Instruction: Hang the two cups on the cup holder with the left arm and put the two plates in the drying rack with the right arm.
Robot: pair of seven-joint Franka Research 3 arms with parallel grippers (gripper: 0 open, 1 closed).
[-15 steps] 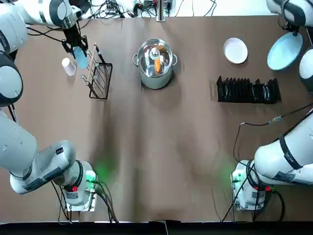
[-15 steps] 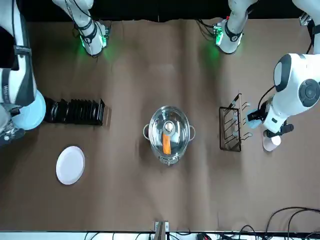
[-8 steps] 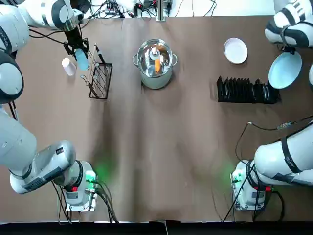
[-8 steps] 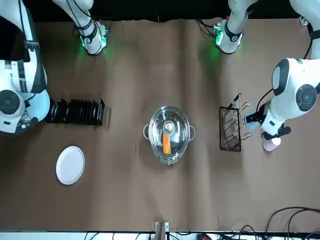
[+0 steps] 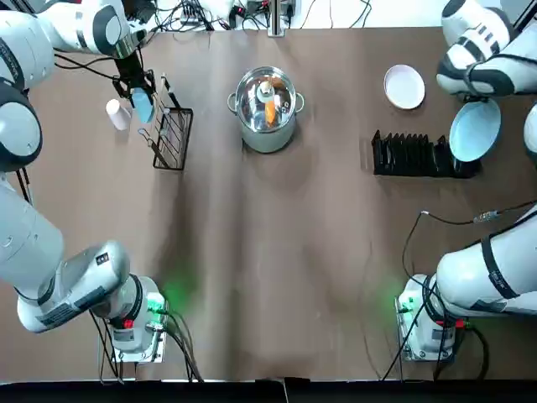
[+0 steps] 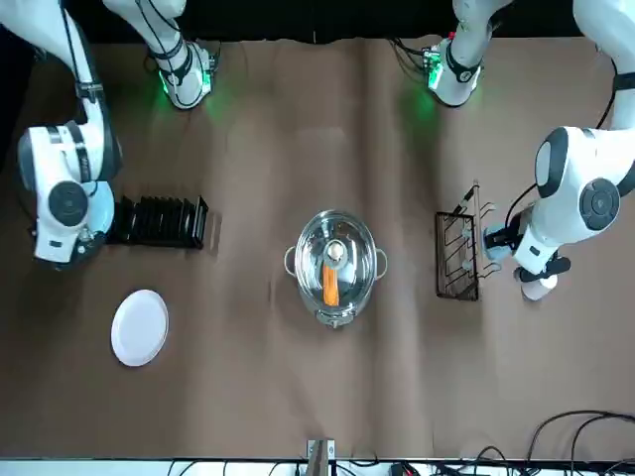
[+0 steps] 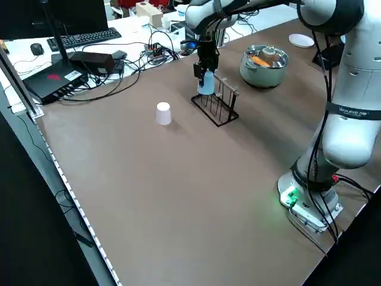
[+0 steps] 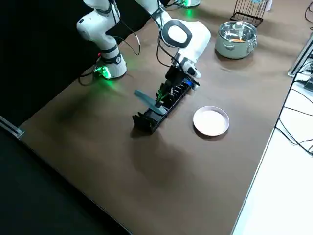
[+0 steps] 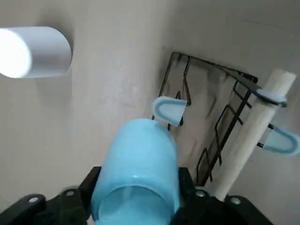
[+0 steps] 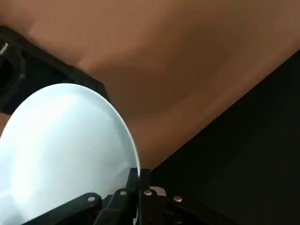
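Gripping the light blue cup (image 5: 143,107), left gripper (image 5: 137,91) holds it beside the cup holder (image 5: 170,130) nr the desk's far-left corner; white cup (image 5: 117,114) just left. Right gripper (image 5: 481,94) clamps the blue plate (image 5: 474,131) over the drying rack (image 5: 419,154) end; white plate (image 5: 404,86) nr far edge.

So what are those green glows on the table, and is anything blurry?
Top view: green lamps at both arm bases tint the table. Right wrist view: the light blue plate looks soft so near the lens. Left wrist view: the light blue cup looks soft too.
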